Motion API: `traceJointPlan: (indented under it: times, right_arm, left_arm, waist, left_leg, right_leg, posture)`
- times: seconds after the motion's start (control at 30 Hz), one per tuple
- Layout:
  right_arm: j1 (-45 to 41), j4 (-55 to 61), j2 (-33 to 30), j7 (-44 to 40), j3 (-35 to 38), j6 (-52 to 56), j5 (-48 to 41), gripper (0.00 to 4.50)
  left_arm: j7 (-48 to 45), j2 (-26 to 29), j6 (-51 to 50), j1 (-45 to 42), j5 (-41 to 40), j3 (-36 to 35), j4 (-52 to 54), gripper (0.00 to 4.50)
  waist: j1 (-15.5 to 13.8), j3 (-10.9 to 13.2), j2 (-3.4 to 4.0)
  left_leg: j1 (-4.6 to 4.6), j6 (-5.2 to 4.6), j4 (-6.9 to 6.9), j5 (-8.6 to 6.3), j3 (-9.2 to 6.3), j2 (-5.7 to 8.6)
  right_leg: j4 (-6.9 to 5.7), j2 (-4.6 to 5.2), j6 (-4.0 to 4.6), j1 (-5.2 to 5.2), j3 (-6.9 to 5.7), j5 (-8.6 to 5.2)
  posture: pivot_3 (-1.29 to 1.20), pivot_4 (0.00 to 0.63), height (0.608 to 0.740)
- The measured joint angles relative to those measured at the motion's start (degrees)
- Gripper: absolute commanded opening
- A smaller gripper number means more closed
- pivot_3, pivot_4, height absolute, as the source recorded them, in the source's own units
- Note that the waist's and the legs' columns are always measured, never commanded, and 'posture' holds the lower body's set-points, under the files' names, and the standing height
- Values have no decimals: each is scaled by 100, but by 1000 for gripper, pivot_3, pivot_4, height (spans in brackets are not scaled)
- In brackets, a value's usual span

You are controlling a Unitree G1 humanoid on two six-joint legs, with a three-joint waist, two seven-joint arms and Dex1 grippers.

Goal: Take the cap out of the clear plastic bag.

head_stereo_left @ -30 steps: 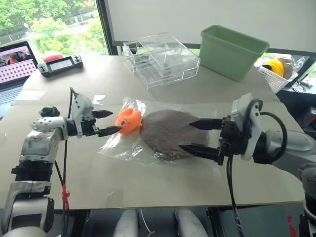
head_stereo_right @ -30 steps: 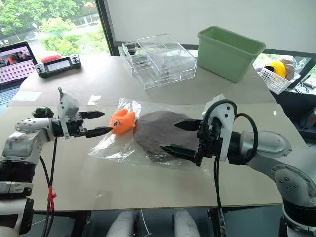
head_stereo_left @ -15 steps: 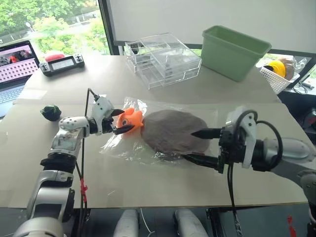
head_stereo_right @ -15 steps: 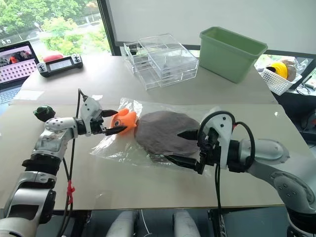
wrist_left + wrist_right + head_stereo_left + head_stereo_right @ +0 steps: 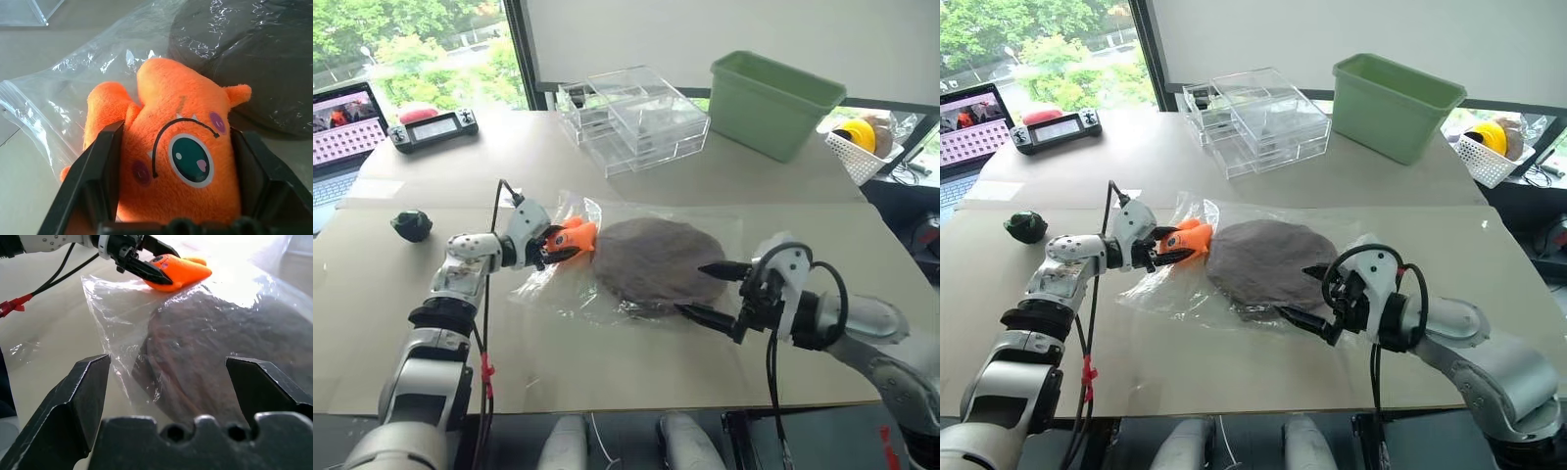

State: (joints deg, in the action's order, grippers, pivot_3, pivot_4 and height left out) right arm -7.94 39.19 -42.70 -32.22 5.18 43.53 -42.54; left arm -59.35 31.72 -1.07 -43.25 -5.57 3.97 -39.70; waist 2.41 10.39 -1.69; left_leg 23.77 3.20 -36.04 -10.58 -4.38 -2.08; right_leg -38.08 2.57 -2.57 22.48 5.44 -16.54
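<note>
The brown cap lies flat inside the clear plastic bag in the middle of the table. An orange plush fish toy rests at the bag's left end, beside the cap; whether it is in or on the bag I cannot tell. My left gripper is shut on this toy, one black finger on each side. My right gripper stands open low over the table at the cap's right front edge, its fingers pointing at the bagged cap without touching it.
Clear acrylic drawer boxes and a green bin stand at the back. A white basket sits far right. A laptop, a game controller and a small dark object lie to the left.
My left gripper moved right to the orange toy and shut on it. My right gripper sank lower beside the cap and stayed open.
</note>
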Motion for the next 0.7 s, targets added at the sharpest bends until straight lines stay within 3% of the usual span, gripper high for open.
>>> traceJointPlan:
  times: [0.2, 0.5, 0.7]
  right_arm:
    - [497, -212, 486, -340, -190, -1022, 616, 4500]
    - [739, -714, 1103, -701, -478, -2168, 1220, 4500]
    - [755, -875, 1236, -764, -508, -2433, 1447, 4500]
  left_arm:
    - [-43, -2, 89, -48, 26, -1, -84, 27]
    - [227, -83, 67, -27, -131, -249, -112, 5]
    - [1128, -98, -286, -427, -736, -1276, -250, 5]
  waist:
    - [19, 0, 0]
    - [16, 1, 0]
    - [3, 3, -5]
  left_leg:
    - [-10, 0, 0, 0, 0, -1]
    - [-13, 0, -1, 0, -1, -1]
    - [-10, 0, -3, 0, -7, 0]
  right_leg:
    - [-3, -2, -2, -7, 1, -1]
    - [-3, -1, -2, -11, -1, -1]
    - [-4, 0, -1, -11, -6, 0]
  posture:
    - [0, 150, 735]
    - [0, 150, 735]
    - [0, 150, 735]
